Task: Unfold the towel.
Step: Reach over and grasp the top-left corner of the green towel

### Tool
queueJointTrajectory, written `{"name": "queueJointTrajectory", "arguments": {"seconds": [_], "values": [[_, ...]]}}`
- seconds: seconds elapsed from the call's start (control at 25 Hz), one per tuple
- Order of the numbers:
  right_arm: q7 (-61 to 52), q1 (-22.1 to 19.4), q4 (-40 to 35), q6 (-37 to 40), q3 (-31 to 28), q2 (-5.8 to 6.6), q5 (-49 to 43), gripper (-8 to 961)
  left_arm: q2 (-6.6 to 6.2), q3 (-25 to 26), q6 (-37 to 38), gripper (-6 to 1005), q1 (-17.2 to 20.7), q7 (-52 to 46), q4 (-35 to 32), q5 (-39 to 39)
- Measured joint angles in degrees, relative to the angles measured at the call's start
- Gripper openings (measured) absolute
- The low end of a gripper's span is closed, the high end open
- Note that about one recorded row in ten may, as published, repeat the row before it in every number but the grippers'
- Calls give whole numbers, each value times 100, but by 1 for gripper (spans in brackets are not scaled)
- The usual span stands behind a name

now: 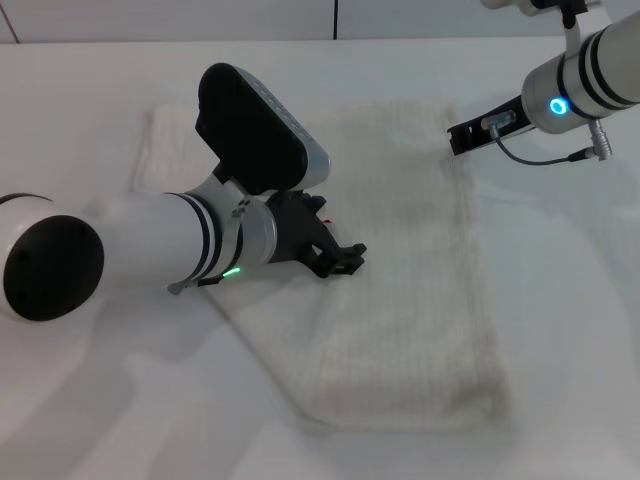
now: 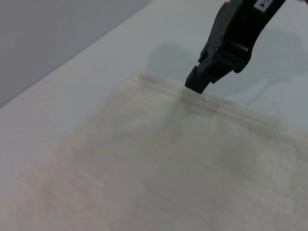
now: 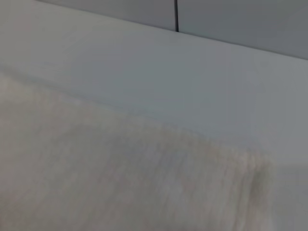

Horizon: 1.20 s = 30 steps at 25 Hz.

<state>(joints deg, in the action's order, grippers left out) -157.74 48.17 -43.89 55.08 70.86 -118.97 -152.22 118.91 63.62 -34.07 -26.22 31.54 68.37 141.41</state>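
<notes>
The cream-white ribbed cloth towel (image 1: 400,290) is lying flat on the white table (image 1: 90,400), its near corner folded, reaching from the near edge toward the far side. The black left gripper (image 1: 345,260) is hovering low over the towel's middle; its fingers are open. Farther off, the black right gripper (image 2: 197,83) is sitting at the towel's far right corner with its fingers looking closed, its tip touching the hem.
</notes>
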Motion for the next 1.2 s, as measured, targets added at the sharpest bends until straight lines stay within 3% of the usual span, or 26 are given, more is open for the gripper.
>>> {"name": "queueJointTrajectory", "arguments": {"seconds": [0.32, 0.68, 0.84, 1.04, 1.2], "values": [[-3, 8, 25, -15, 59, -3, 8, -2, -3, -11, -2, 731, -152, -115, -162, -41], [9, 9, 56, -38, 70, -3, 9, -2, -25, 105, -529, 652, -332, -222, -58, -22], [13, 9, 57, -45, 71, -3, 9, -2, -29, 154, -707, 534, -366, -250, 10, -17], [14, 9, 105, -105, 144, -3, 9, -1, -48, 224, -1146, 387, -147, -294, 829, 115], [7, 21, 193, -168, 205, -8, 11, 0, -48, 327, -1625, 198, -19, -539, 1426, 412]]}}
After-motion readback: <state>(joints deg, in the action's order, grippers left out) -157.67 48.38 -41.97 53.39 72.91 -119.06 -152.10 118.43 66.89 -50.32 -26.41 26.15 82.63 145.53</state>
